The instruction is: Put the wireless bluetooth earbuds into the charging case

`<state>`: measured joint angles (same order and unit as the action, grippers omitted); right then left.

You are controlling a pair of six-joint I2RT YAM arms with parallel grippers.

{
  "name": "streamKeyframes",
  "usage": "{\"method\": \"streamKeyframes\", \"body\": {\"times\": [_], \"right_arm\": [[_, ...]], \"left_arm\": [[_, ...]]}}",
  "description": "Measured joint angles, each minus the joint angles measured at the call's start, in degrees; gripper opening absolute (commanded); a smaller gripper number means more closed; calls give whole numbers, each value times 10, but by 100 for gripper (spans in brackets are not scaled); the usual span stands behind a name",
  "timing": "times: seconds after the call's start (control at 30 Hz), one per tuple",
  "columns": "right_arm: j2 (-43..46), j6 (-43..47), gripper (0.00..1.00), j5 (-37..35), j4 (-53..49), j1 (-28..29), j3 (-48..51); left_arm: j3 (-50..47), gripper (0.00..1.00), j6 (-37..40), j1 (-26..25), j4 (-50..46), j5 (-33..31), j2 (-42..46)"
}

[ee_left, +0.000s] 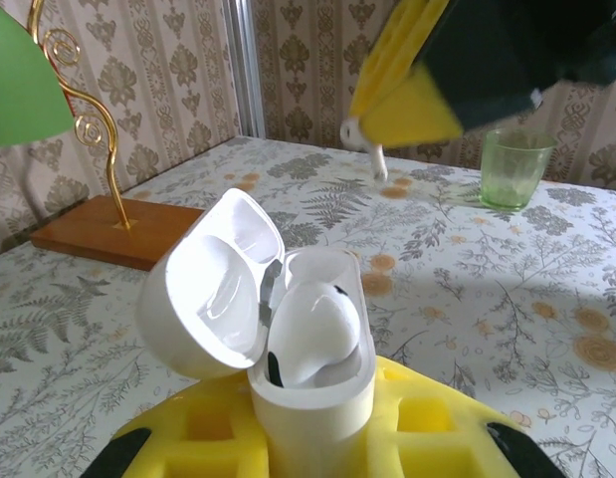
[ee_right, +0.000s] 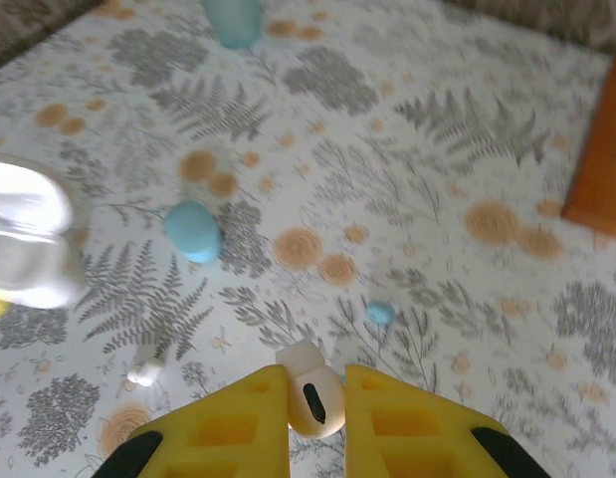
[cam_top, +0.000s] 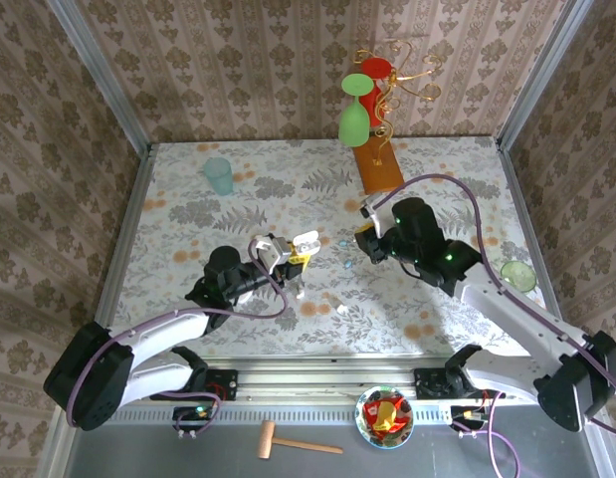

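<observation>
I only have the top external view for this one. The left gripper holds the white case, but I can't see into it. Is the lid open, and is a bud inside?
Observer: Yes to both. In the left wrist view the case has its lid swung open, and a seated bud rests in one slot.
Operator: From above the right gripper's fingertips are hidden. Is it carrying anything?
Observer: Yes. In the right wrist view the right gripper is shut on a second bud, white, pinched between its yellow fingers.
</observation>
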<state>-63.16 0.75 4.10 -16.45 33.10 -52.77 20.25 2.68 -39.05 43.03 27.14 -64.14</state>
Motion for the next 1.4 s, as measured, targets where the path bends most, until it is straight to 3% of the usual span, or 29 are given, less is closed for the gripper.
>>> {"method": "streamKeyframes", "body": {"times": [0.33,0.57,1.4], "right_arm": [[-4,102,15,-51,-1,120,-65],[-60,161,15,-94,-14,165,-102],[-112,221,15,-132,-67,182,-119]], "left_arm": [[14,0,-7,3,-28,37,-4],[17,0,-14,3,-38,51,-4],[20,0,-16,3,-45,59,2]]}}
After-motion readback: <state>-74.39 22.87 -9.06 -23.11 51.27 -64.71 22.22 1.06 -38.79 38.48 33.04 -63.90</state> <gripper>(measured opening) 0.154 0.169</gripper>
